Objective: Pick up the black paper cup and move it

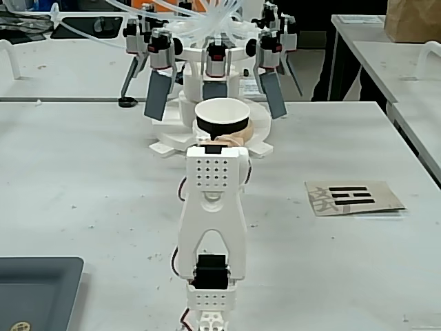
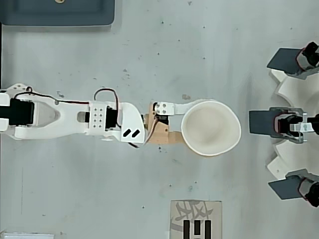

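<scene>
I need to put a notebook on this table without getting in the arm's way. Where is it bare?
Bare tabletop lies between the dark tray and the white machine, and below the arm left of the printed card. The crowded spot is where the gripper holds the black paper cup near the machine's paddles.

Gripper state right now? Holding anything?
Gripper: closed on the black paper cup, gripping it at the sides, rim squeezed slightly out of round in the overhead view.

A white machine [image 1: 213, 76] with 3 grey paddles [image 2: 264, 122], a printed card [image 1: 353, 197], a grey tray [image 1: 34, 289].
</scene>
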Tool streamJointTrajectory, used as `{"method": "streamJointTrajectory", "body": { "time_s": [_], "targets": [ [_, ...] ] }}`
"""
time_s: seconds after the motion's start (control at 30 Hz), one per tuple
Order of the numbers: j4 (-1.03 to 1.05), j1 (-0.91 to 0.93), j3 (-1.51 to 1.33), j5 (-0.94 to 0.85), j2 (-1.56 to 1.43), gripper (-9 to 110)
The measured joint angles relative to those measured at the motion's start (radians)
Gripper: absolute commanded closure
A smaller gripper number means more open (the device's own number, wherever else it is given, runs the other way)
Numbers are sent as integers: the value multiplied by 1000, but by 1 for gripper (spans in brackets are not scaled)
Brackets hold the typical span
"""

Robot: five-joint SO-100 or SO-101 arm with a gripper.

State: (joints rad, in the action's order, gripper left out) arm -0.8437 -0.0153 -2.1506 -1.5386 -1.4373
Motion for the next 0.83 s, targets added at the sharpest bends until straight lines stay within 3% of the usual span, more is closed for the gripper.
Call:
{"method": "streamJointTrajectory", "body": {
  "time_s": [0.83],
  "targets": [
    [-12, 0, 0, -5, 35, 94]
  ]
}}
